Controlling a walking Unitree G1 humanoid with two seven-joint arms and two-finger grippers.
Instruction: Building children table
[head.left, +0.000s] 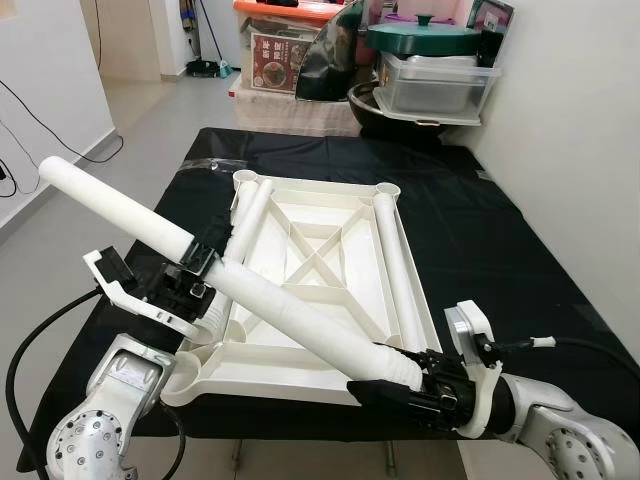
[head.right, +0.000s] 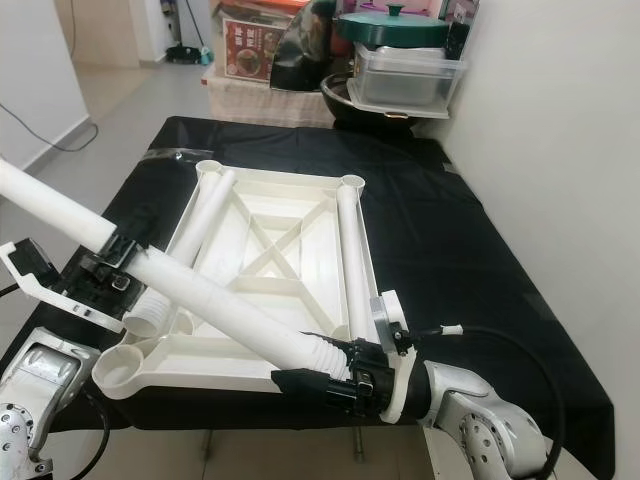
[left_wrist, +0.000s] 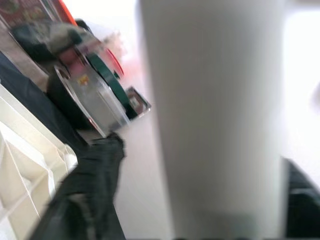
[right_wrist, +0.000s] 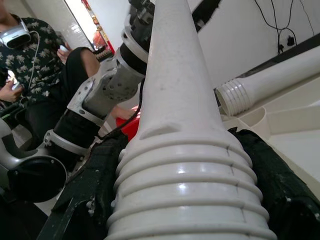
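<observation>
step: seat leg in corner socket | left claw and right claw both clamped on leg | tip: keep ribbed end square before pressing

A white upturned tabletop with cross ribs lies on a black-covered table. Two white legs rest along its sides, one on the left and one on the right. The right gripper clamps the threaded end of a long white leg slanting across the tabletop, while the left gripper grips it partway up. A green-lidded pot sits behind.
</observation>
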